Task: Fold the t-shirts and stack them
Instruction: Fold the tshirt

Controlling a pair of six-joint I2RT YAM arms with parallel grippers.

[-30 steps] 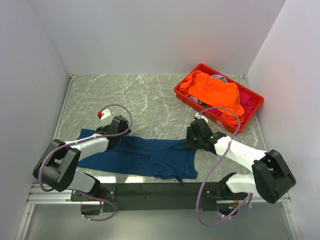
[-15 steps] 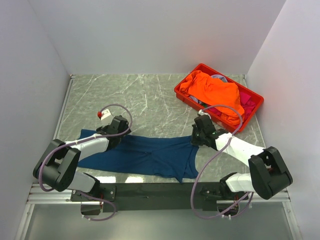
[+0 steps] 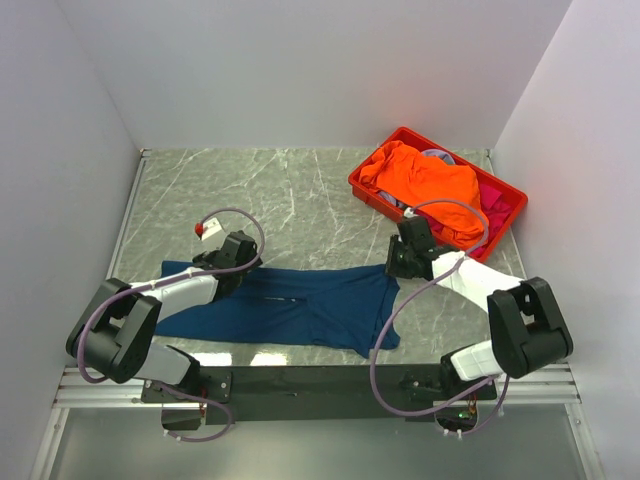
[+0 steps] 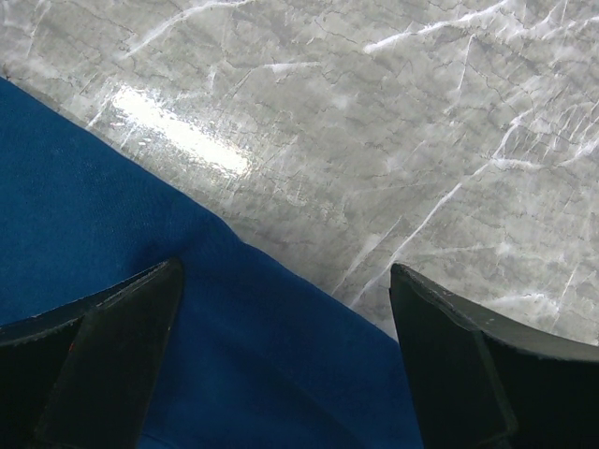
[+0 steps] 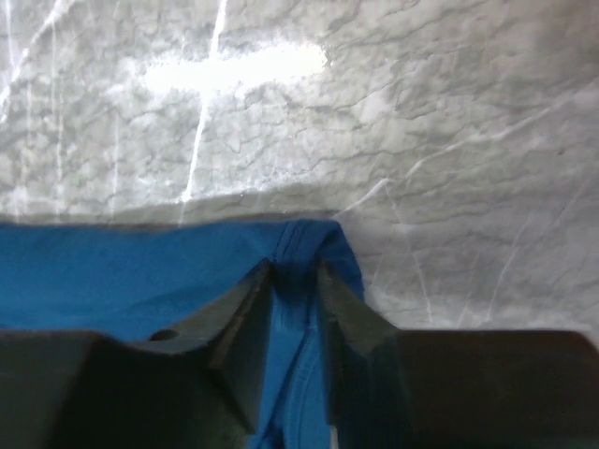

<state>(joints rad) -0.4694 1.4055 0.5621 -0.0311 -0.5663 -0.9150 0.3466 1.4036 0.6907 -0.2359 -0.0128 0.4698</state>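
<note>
Beyond navy t-shirt [image 3: 290, 305], crate [image 3: 365, 193] with orange t-shirt [image 3: 425, 180]

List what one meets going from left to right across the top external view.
left gripper → right gripper → magenta-pink t-shirt at the right end of the red crate. The navy t-shirt spans both grippers, so it is left out.
</note>
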